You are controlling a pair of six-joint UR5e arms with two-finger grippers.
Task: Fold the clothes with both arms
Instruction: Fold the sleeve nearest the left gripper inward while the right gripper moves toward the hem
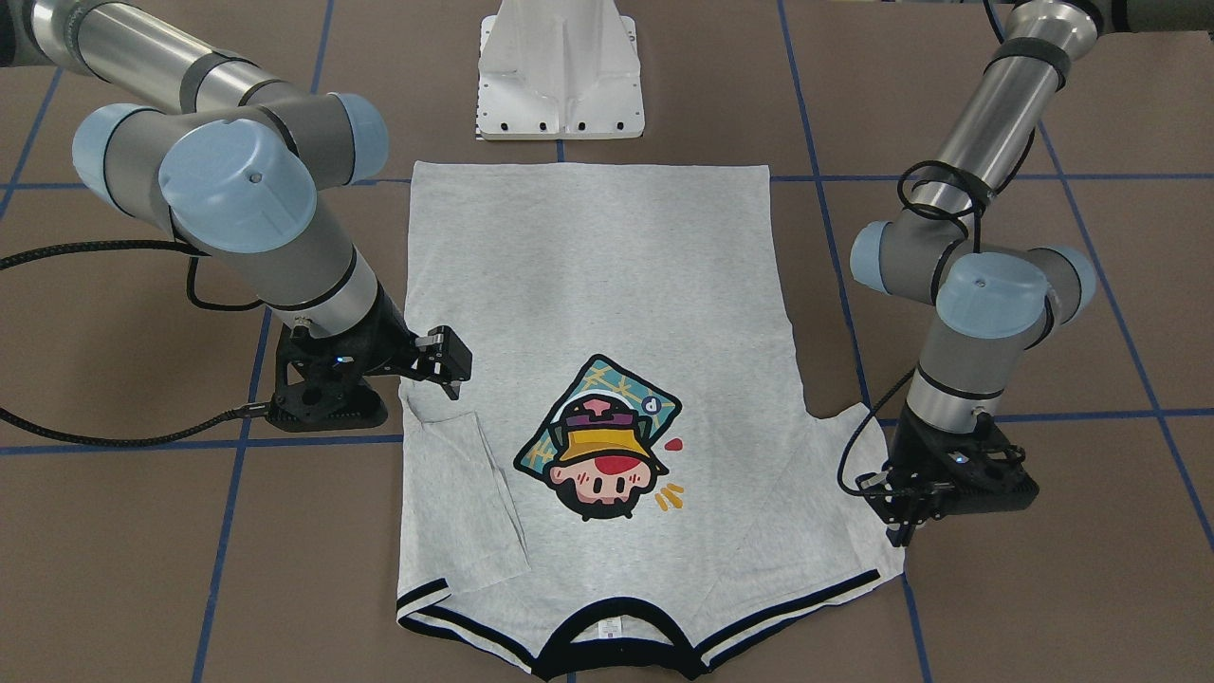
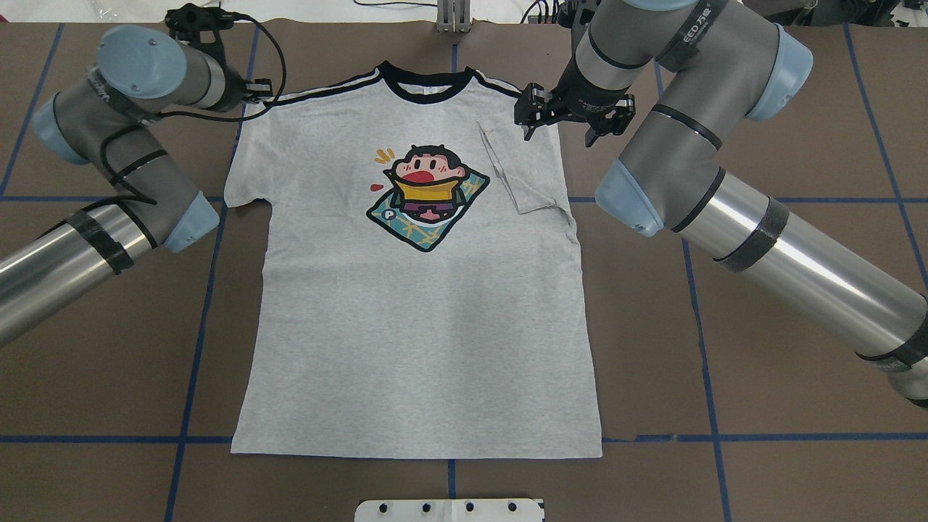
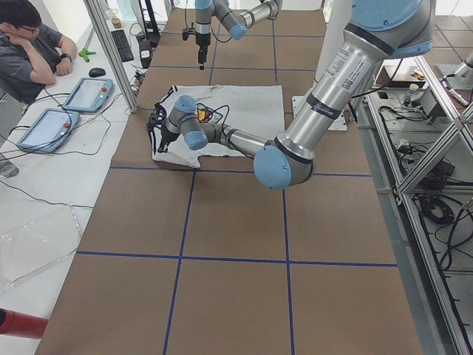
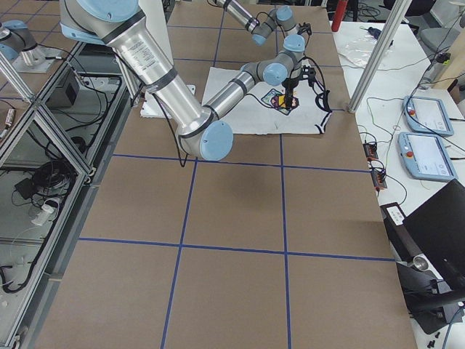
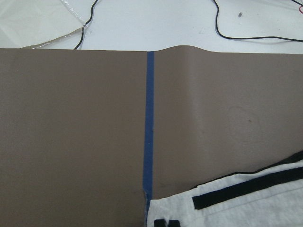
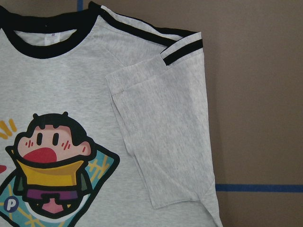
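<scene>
Surface: brown table [image 2: 109, 362] marked off by blue tape lines [image 5: 148, 118]; operators' desks beyond its far edge.

Item 1: T-shirt [image 2: 413, 326], grey, lying flat and face up in the table's middle, hem toward the robot, black collar [image 6: 45, 47] away from it, cartoon print [image 2: 428, 196] uncovered.
- Right sleeve [image 6: 165, 142]: turned inward, flat on the chest.
- Left sleeve [image 1: 844, 531]: spread outward, not yet folded.

Item 2: right gripper [image 1: 448, 370], above the folded sleeve's shoulder, carrying nothing; its fingers are parted.

Item 3: left gripper [image 1: 901, 526], low at the left sleeve's outer edge; its wrist view shows only striped hem and table, so a grasp cannot be told.

Step in hand, by judgement: sleeve folding, 1 of 2 done. The next move calls for carrying the left sleeve's edge inward to mirror the right.

Surroundings: white pedestal base [image 1: 560, 76] just off the hem; 2 tablets [image 3: 89, 92] and a seated person [image 3: 29, 44] at a desk. The left arm's black cable [image 1: 854, 446] loops over the sleeve and may snag.
</scene>
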